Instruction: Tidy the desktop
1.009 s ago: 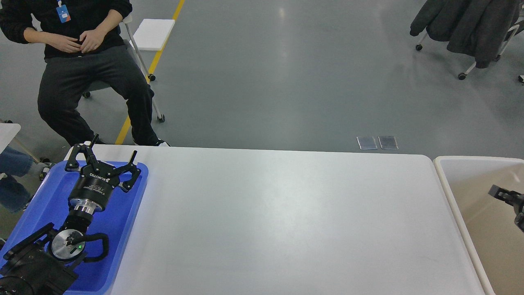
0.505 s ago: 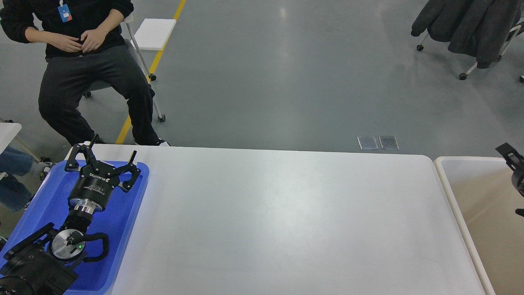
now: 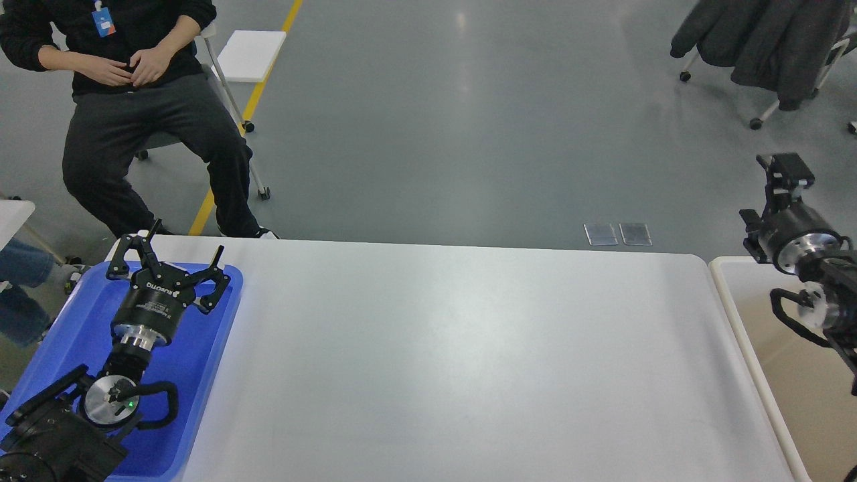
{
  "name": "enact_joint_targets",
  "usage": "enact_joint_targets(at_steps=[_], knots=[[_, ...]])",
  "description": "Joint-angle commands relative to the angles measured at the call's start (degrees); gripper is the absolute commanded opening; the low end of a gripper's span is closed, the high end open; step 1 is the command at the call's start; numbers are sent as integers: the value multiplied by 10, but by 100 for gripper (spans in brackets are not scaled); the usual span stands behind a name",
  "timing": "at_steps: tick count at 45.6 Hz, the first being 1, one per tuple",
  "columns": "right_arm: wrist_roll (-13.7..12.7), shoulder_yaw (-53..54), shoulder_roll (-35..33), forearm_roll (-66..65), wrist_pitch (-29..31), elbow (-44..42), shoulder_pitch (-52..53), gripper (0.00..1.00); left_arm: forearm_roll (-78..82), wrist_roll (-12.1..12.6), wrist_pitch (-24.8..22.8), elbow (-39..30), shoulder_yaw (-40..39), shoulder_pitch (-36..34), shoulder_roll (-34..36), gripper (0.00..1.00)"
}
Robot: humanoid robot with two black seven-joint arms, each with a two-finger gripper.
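From the head view, the desktop (image 3: pixel 462 355) is lying flat in front of the robot and is filling most of the lower half of the picture. It is white and smooth. Its long side is running from left to right, between the two arms. No loose thing is showing on its bare top.

The left gripper (image 3: pixel 167 258) is hanging over the blue tray (image 3: pixel 60 328), which is sitting on the left end of the desktop. Its two fingers are spread wide apart, and nothing is between them. The bare part of the desktop is lying just to the right of this gripper.

The right gripper (image 3: pixel 785 173) is up high at the right side, above the floor and past the far right corner of the desktop. It is looking small and dark, and I cannot tell if its fingers are apart or together. The desktop is lying below it and to its left. Under the right arm, the beige bin (image 3: pixel 726 294) is standing just beside the right end of the desktop.

The left gripper is nearer to the desktop, since it is already over it. The right one is well off to the side.

A person in black clothes (image 3: pixel 134 100) is sitting on a chair beyond the far left corner, well apart from both arms.

I think the tidying is nearly finished, because the white top is looking bare.
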Motion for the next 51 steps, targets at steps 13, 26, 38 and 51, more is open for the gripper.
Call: enact_joint_targets(at_steps=[13,26,38,51], knots=[[142,174,170,52,38,68,-102,100,0,0,0,0,0,0,0,99],[197,225,216,117,70,59,-135,100,0,0,0,0,0,0,0,99],[201,132,213,106,73,54,-143,100,0,0,0,0,0,0,0,99],[203,111,188,108,97,64,-148,100,0,0,0,0,0,0,0,99]])
